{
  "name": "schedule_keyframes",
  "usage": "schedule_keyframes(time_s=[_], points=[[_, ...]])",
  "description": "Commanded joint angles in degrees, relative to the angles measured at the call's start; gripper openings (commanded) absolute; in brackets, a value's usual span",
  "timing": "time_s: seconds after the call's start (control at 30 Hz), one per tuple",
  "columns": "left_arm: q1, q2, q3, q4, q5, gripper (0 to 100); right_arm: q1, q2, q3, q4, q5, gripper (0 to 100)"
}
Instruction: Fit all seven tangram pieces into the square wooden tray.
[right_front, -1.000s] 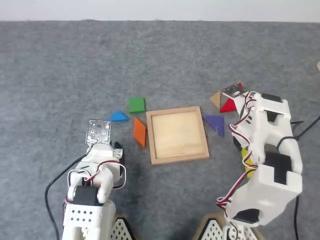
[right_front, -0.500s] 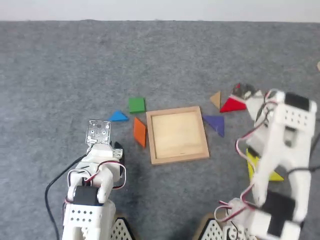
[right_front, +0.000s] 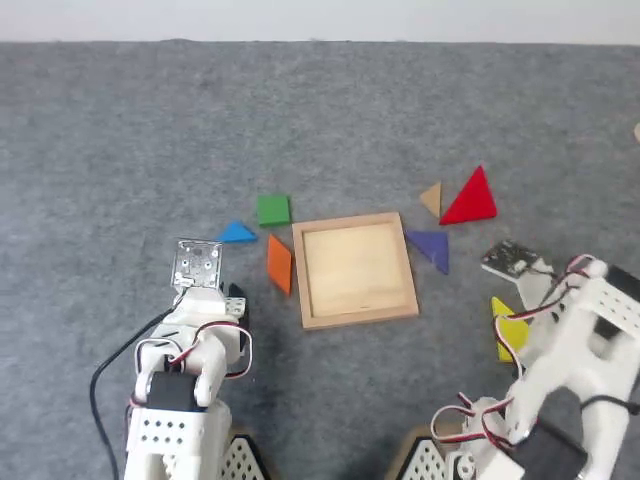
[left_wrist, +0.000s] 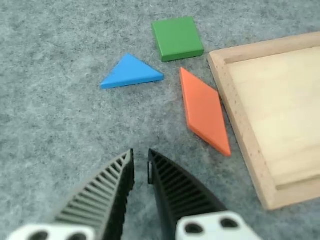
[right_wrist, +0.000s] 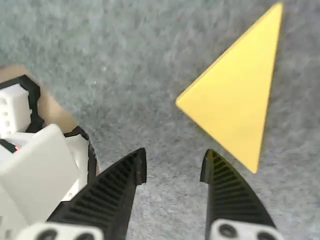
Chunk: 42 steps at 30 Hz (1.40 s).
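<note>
The square wooden tray (right_front: 350, 220) lies mid-table with nothing inside. On its left are a green square (right_front: 273, 209), a blue triangle (right_front: 237, 233) and an orange parallelogram (right_front: 280, 263). On its right are a small tan triangle (right_front: 432, 198), a red triangle (right_front: 471, 199) and a purple triangle (right_front: 432, 247). A yellow triangle (right_front: 510, 328) at the front right is partly covered by the right arm (right_front: 570, 340). My right gripper (right_wrist: 174, 155) is open just short of the yellow triangle (right_wrist: 235, 100), holding nothing. My left gripper (left_wrist: 140, 157) is shut, low over the carpet near the orange parallelogram (left_wrist: 204, 110).
Grey carpet covers the table. The left arm (right_front: 195, 340) stands at the front left, the right arm's base (right_front: 480, 450) at the front right. White and black parts of an arm (right_wrist: 30, 145) sit close beside the right gripper. The tray's raised rim (left_wrist: 240, 130) runs beside the orange piece.
The right arm has drawn back from the red triangle toward the front right and now hangs over the yellow triangle. The red triangle lies uncovered. The left arm has not moved.
</note>
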<state>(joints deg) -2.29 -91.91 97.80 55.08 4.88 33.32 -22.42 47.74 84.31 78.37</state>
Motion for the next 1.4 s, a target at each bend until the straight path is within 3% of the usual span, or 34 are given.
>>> schedule_keyframes(time_s=[0.0, 0.27, 0.7, 0.97, 1.1, 1.23, 1.37], points=[[-0.44, -0.79, -1.01, 0.18, 0.53, 5, 0.48, -2.24, 2.73, -1.98, 1.67, 18.7], [-0.44, -0.79, -1.01, 0.18, 0.53, 5, -2.07, -2.15, 10.02, -17.80, -2.90, 18.7], [-0.44, -0.79, -1.01, 0.18, 0.53, 5, -21.67, -2.15, 9.58, -26.24, -19.16, 18.7], [-0.44, -0.79, -1.01, 0.18, 0.53, 5, -23.78, 6.20, -4.13, -25.54, -31.74, 18.7], [-0.44, -0.79, -1.01, 0.18, 0.53, 5, -23.43, 9.89, -12.48, -18.51, -30.51, 18.9], [-0.44, -0.79, -1.01, 0.18, 0.53, 5, -23.69, 10.51, -17.41, -10.59, -19.96, 19.1], [-0.44, -0.79, -1.01, 0.18, 0.53, 5, -23.16, 14.46, -17.67, -11.03, -12.92, 23.5]])
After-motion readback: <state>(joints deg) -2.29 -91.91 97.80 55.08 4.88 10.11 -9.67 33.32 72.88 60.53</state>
